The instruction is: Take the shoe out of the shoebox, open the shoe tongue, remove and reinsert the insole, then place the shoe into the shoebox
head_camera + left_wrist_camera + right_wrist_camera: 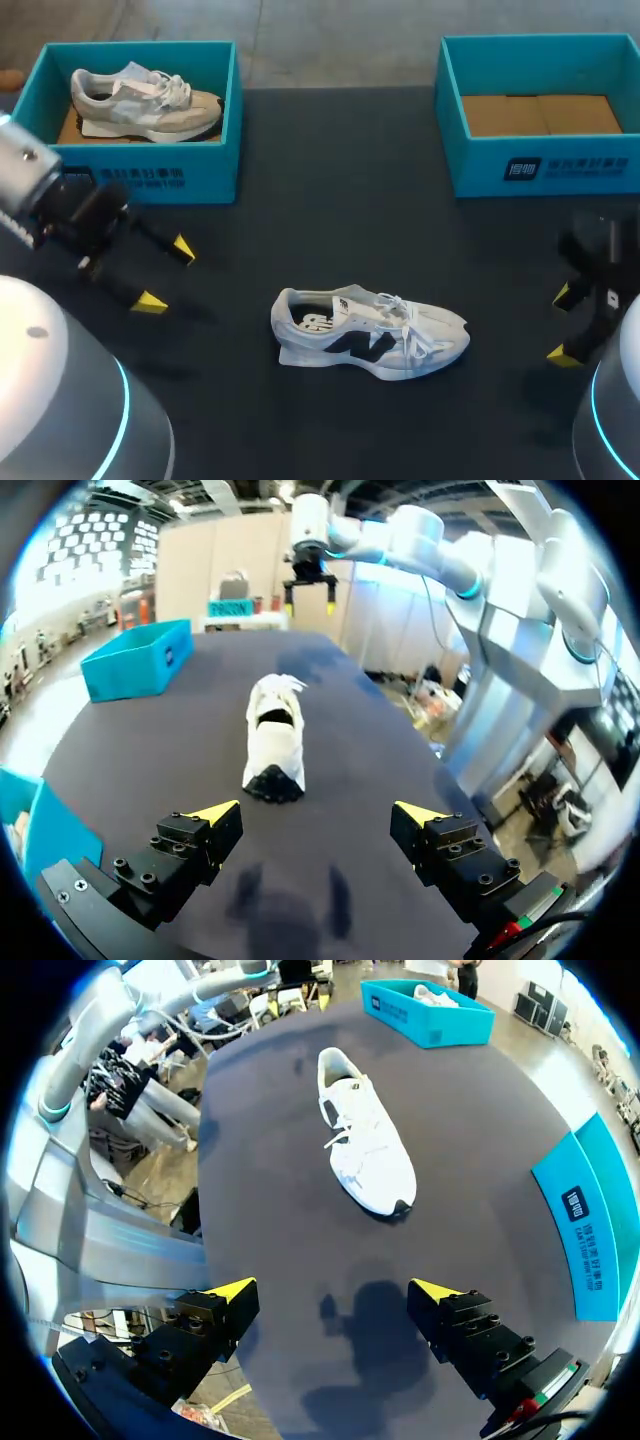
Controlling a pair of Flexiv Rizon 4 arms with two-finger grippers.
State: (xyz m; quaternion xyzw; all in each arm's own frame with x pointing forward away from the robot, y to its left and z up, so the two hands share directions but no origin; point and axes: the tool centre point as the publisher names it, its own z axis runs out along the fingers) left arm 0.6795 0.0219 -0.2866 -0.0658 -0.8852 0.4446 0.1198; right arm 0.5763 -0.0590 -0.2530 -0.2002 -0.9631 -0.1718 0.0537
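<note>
in the head view the white shoe [370, 335] is set upright on its sole on the worktop [330, 200], outside both boxes, between the left claw [166, 275] and the right claw [563, 325], both released and well apart from it. a beige shoe [145, 100] is held in the left shoebox [150, 175]; a cardboard floor is shown in the right shoebox [540, 165]. in the left wrist view the white shoe's [272, 742] heel is faced by the spread claw. in the right wrist view its toe is faced likewise.
</note>
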